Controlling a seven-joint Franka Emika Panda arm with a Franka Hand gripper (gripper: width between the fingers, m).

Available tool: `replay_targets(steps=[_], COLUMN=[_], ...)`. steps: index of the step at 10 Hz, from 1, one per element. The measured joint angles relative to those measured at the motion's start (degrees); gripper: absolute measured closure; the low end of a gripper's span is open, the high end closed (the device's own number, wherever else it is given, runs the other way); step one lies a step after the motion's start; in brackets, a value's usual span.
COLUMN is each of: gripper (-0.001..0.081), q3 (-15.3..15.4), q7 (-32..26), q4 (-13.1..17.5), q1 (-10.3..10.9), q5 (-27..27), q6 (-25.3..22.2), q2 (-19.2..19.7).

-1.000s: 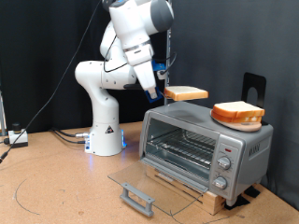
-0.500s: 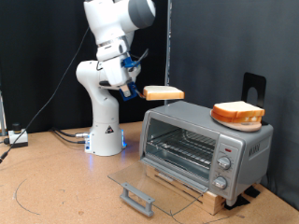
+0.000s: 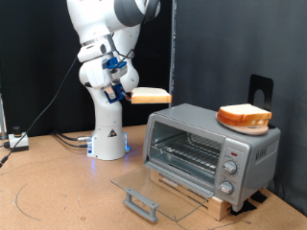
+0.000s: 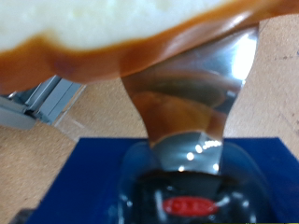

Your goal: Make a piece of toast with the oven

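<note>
My gripper (image 3: 128,93) is shut on a spatula carrying a piece of toast (image 3: 152,97), a flat slice with an orange-brown crust, held level in the air above the oven's left end in the exterior view. The silver oven stands with its glass door (image 3: 153,187) dropped open and its wire rack showing. Two more slices lie on the oven's roof at the right. In the wrist view the held toast (image 4: 112,33) fills the upper part, with a spatula's shiny blade (image 4: 192,103) under its crust.
The white robot base (image 3: 108,129) stands behind the oven's left side, with cables trailing to the exterior view's left. A black stand (image 3: 261,88) rises behind the oven. The oven's two knobs (image 3: 230,168) are on its right front.
The arm has swung towards the exterior view's left, carrying the toast from above the oven's roof to a spot above the oven's left end.
</note>
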Motion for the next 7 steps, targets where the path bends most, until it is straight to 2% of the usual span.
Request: replay_targets(steps=[1, 3, 7], gripper=[0.0412, 0.0412, 0.0412], q3=[0.7, 4.6, 10.4], q7=[-1.8, -2.1, -2.2], q4=[-1.6, -5.0, -6.3], q1=[0.3, 0.3, -0.2], q5=[1.8, 2.2, 2.0], q6=[4.1, 12.5, 22.0], q2=[0.2, 2.3, 11.3])
